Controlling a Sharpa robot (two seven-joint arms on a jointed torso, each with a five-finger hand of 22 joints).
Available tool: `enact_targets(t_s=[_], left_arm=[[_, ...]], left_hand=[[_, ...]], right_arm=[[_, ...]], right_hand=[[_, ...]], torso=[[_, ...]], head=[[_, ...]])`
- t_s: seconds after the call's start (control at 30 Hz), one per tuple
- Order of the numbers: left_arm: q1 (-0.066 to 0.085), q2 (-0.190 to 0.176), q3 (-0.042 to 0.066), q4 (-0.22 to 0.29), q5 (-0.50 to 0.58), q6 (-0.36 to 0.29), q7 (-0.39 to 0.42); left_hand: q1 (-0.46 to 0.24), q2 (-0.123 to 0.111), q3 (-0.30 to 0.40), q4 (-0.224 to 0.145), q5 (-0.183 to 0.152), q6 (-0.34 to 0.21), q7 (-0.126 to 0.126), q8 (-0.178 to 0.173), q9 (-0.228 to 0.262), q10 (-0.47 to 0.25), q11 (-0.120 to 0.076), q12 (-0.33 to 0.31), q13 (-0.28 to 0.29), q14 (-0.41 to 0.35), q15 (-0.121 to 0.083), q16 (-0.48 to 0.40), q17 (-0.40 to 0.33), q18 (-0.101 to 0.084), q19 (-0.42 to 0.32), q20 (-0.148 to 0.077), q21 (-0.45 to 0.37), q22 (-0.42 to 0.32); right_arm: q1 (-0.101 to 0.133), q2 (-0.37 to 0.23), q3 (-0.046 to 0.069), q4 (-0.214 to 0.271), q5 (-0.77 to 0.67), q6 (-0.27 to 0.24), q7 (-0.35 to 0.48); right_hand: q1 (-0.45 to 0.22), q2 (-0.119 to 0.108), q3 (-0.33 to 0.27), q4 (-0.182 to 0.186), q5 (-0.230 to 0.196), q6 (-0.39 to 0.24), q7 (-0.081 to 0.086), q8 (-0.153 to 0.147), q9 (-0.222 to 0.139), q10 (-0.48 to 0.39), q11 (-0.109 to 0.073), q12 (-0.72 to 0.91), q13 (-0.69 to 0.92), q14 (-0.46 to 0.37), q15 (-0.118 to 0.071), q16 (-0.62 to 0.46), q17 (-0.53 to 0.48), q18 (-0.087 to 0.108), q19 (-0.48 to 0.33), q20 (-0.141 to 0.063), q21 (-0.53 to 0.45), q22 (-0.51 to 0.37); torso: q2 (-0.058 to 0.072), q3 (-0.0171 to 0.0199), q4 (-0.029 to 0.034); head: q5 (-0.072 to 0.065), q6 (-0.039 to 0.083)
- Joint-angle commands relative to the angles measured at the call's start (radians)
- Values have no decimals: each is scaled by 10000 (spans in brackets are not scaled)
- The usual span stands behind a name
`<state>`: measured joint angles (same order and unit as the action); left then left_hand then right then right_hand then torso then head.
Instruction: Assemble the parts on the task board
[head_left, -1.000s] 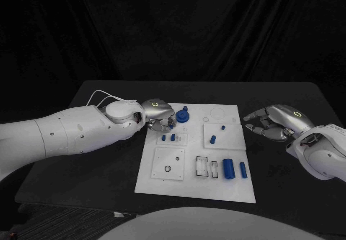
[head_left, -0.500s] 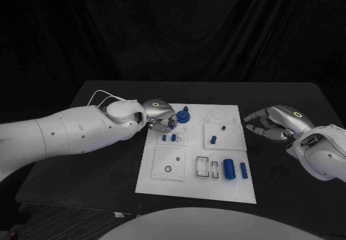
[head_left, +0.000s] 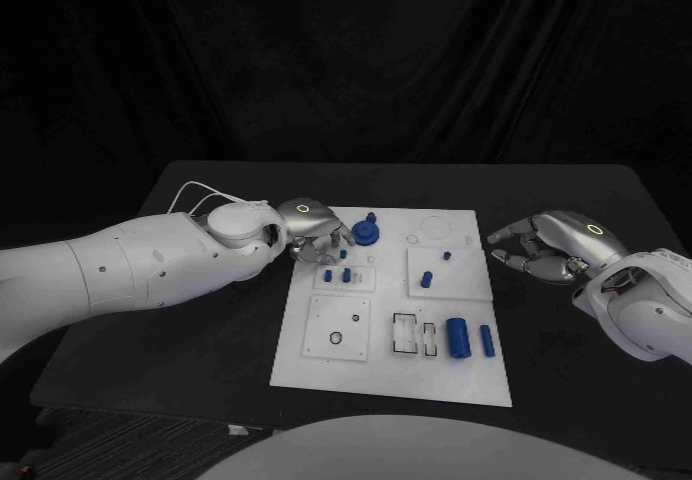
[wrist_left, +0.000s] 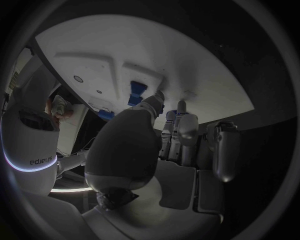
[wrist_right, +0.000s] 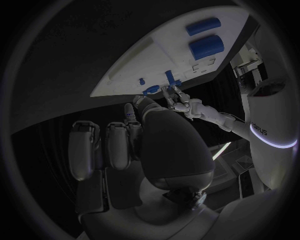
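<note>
This was a robot test lab: a black table (head_left: 577, 200) stood before black drapes (head_left: 346, 80), carrying only a white task board (head_left: 433, 385) with small blue parts (head_left: 457, 338), as set out for a bench trial.

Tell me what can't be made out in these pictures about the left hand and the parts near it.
- Head view: the left hand covers the board corner; whether its fingers touch the blue part is hidden.
- Left wrist view: the palm hides the fingertips' contact.
- Small pegs: too small to tell if seated.
- Right hand: palm side faces away.
</note>
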<state>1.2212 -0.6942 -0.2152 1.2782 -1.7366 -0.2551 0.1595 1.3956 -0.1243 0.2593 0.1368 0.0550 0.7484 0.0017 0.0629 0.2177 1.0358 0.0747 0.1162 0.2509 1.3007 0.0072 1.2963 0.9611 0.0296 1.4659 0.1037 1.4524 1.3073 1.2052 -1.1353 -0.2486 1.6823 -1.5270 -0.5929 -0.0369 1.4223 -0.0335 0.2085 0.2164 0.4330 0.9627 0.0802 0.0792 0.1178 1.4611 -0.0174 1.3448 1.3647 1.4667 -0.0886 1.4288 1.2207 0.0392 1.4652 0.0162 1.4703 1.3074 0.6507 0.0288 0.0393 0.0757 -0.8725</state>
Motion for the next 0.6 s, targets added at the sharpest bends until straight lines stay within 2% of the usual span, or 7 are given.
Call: enact_targets(t_s=[0.03, 0.23, 0.33, 0.43, 0.5, 0.57, 0.6], left_arm=[[-18, -54, 8, -66, -11, -896, 202], [18, -344, 10, -113, -11, -2048, 560], [124, -596, 10, -98, -11, -2484, 644], [324, -870, 10, -55, -11, -2729, 654], [464, -1104, 10, 19, -11, -2860, 667], [641, -1350, 9, 100, 10, -3113, 761], [737, -1485, 9, 166, 125, -3320, 839]], left_hand=[[-109, -7, -127, 34, -58, 26, -25, 79, -7, 156, -46, 103, 45, 48, -61, 49, 53, -6, 259, 44, 100, 2254], [48, 19, -254, 205, -64, 379, -135, 244, 31, 681, -271, 330, 162, 419, -338, 162, 280, -64, 444, -120, 330, 2333], [195, 8, -216, 269, -67, 772, -123, 420, 89, 906, -395, 408, 207, 366, -423, 19, 51, -44, 389, -180, 249, 2305], [314, -32, -198, 408, -73, 1596, 64, 771, 206, 1153, -559, 521, 320, -105, -509, -549, -845, 61, 65, -201, -193, 2155], [378, -70, -210, 544, -72, 2187, 195, 991, 276, 1440, -735, 694, 463, -781, -554, -1366, -2056, 175, -322, -175, -710, 1984], [374, -71, -240, 704, -72, 2578, 279, 1124, 321, 1608, -805, 830, 575, -1151, -587, -1880, -2721, 237, -549, -150, -1014, 1889], [337, -75, -301, 822, -72, 3174, 271, 1412, 438, 2022, -875, 1089, 720, -1491, -583, -2342, -3324, 319, -822, -152, -1385, 1770]], right_arm=[[-24, -33, 5, 34, -23, 32, -134], [-22, -92, 7, 54, -23, -12, -153], [-14, -167, 8, 135, -23, -69, -185], [40, -258, 8, 257, -23, -141, -236], [145, -323, 9, 345, -23, -182, -277], [313, -353, 9, 430, -24, -215, -332], [432, -362, 9, 477, -28, -261, -359]], right_hand=[[120, 6, 47, -26, 31, 61, 15, 11, -17, 220, -19, -54, -1323, 486, 5, 13, -1, -133, 540, 80, -22, 2293], [129, 4, 53, -36, 32, 58, 12, 8, -18, 224, -19, -43, -1307, 490, 4, 23, 22, -138, 550, 80, -2, 2299], [139, 2, 59, -47, 33, 61, 8, 9, -19, 218, -18, -58, -1330, 487, 2, 14, 0, -136, 547, 81, -9, 2297], [143, -2, 61, -52, 33, 64, 7, 10, -18, 200, -17, -106, -1399, 488, 2, 17, 5, -138, 550, 81, -3, 2299], [148, -19, 61, -64, 29, 68, 13, 10, -19, 174, -30, -166, -1484, 495, 5, 34, 45, -143, 562, 82, 20, 2307], [111, -40, 64, -48, 5, 72, 21, 6, -25, 66, -74, -374, -1755, 498, 12, 41, 53, -144, 562, 89, 21, 2307], [63, -50, 72, -13, -35, 74, 11, -1, -33, -82, -89, -648, -2093, 495, 7, 38, 35, -142, 560, 90, 16, 2305]], torso=[[7, -11, -1], [13, -19, -1], [7, -9, -7], [4, -11, 2], [11, -18, 10], [15, -23, 26], [22, -34, 30]], head=[[-39, -1], [-69, -1], [-67, -1], [-80, -1], [-102, -1], [-139, -1], [-147, -1]])
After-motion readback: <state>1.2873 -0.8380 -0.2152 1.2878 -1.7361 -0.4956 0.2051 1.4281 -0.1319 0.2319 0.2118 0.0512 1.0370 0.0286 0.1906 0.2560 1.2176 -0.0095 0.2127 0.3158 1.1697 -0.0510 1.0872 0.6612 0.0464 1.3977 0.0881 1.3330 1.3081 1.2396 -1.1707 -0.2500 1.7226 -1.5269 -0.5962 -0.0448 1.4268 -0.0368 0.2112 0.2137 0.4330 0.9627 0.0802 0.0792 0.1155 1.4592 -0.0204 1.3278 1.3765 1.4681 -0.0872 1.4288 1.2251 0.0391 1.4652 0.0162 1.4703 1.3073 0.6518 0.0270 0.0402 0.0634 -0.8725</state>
